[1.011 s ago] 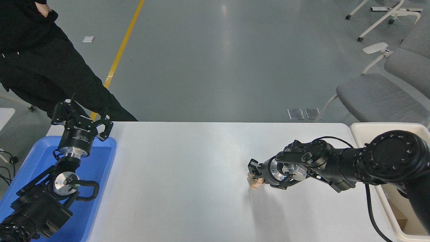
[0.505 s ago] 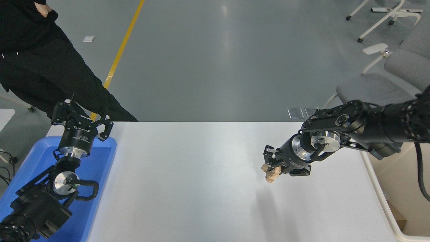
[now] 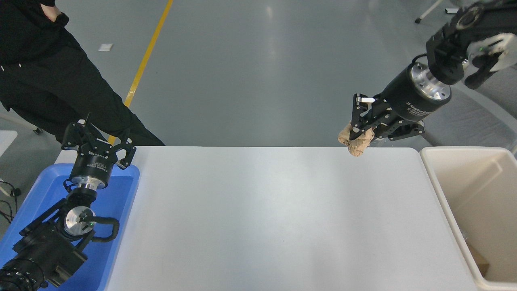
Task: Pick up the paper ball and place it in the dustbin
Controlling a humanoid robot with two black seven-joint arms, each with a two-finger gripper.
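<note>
Moved since earlier frame: right gripper (image 3: 360, 131) risen from table (image 3: 258, 218) — fingers pinching paper ball (image 3: 355, 141), aloft, left of dustbin (image 3: 438, 178). Pickup done — carry-over and release remaining. Left gripper (image 3: 98, 142) parked, fingers spread.

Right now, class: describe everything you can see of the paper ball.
The paper ball is a small tan-brown wad of crumpled kraft paper with irregular creases. It hangs in the air, clamped in the right pincer, whose black fingers hide its top. In the picture it sits at the table's far edge, left of the dustbin, touching neither.
</note>
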